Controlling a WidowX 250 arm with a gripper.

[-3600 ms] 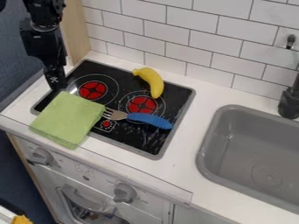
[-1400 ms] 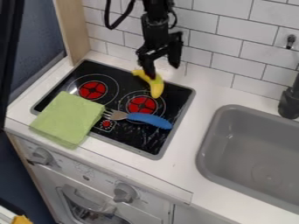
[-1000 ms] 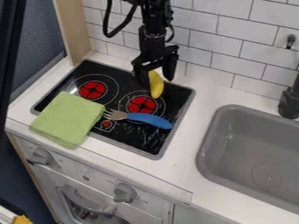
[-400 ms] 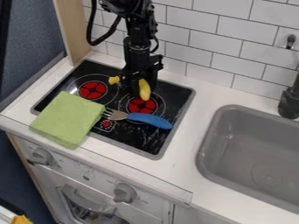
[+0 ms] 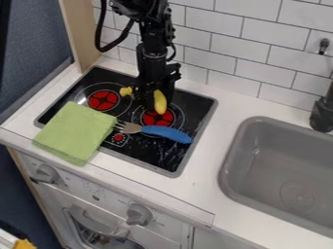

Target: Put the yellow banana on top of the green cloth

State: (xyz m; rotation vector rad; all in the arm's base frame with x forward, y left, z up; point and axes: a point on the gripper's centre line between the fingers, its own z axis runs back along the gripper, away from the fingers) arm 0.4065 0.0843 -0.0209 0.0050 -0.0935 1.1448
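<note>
The black gripper (image 5: 155,98) hangs over the back of the stovetop, shut on the yellow banana (image 5: 160,102). Its fingers cover the banana's middle; the stem end shows to their left and the rounded end to their right, just above the rear right burner. At the stove's front left lies the folded green cloth (image 5: 76,131), flat and partly over the counter edge, with nothing on it. The banana is behind and to the right of the cloth, apart from it.
A fork with a blue handle (image 5: 166,133) lies across the black stovetop (image 5: 153,158), its tines touching the cloth's right edge. The grey sink (image 5: 239,146) is at the right. Tiled wall (image 5: 228,56) behind, wooden panel (image 5: 80,36) at back left.
From the left, the gripper came over to the banana and closed on it. Both then shifted left and a little toward the front, with hardly any movement lately. Cloth and fork stayed put.
</note>
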